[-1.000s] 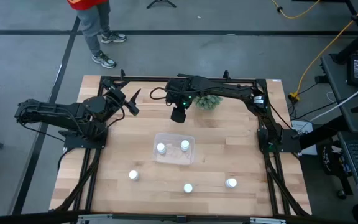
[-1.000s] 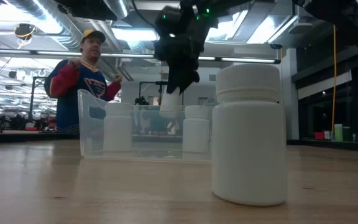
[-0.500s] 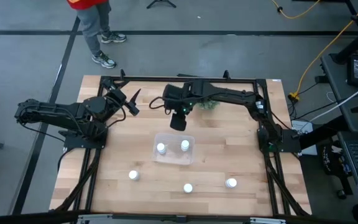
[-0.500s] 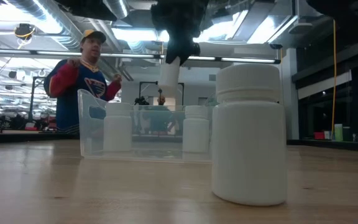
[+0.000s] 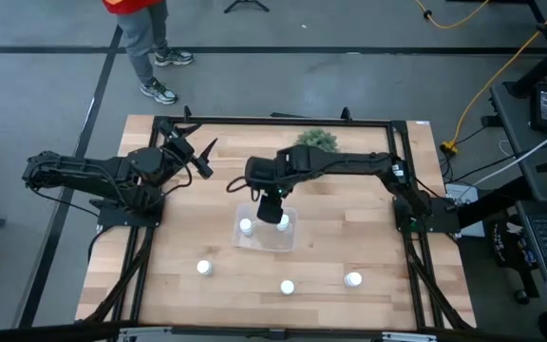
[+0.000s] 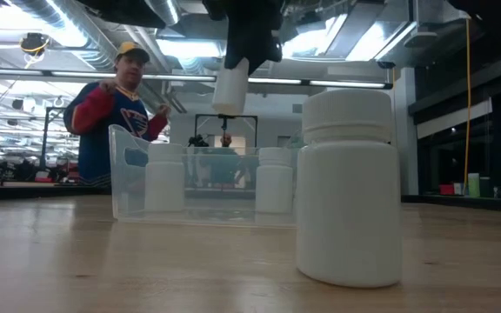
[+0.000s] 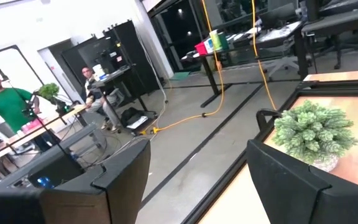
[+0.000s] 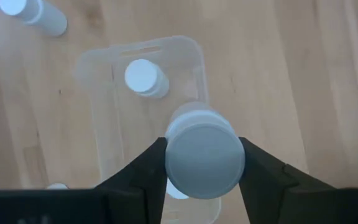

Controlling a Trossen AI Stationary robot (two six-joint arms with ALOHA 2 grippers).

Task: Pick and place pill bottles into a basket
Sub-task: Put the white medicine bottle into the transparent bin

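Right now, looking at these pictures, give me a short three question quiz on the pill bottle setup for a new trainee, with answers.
1. True or false: the right gripper is shut on a pill bottle above the clear basket.
2. How many pill bottles stand on the bare wooden table outside the basket? A) one B) three C) five
3. Fill in: the left gripper waits open near the table's far-left corner, holding ____.

Key
1. True; the low view shows the bottle hanging above the basket rim.
2. B: front-left bottle, front-middle bottle, front-right bottle.
3. Nothing.
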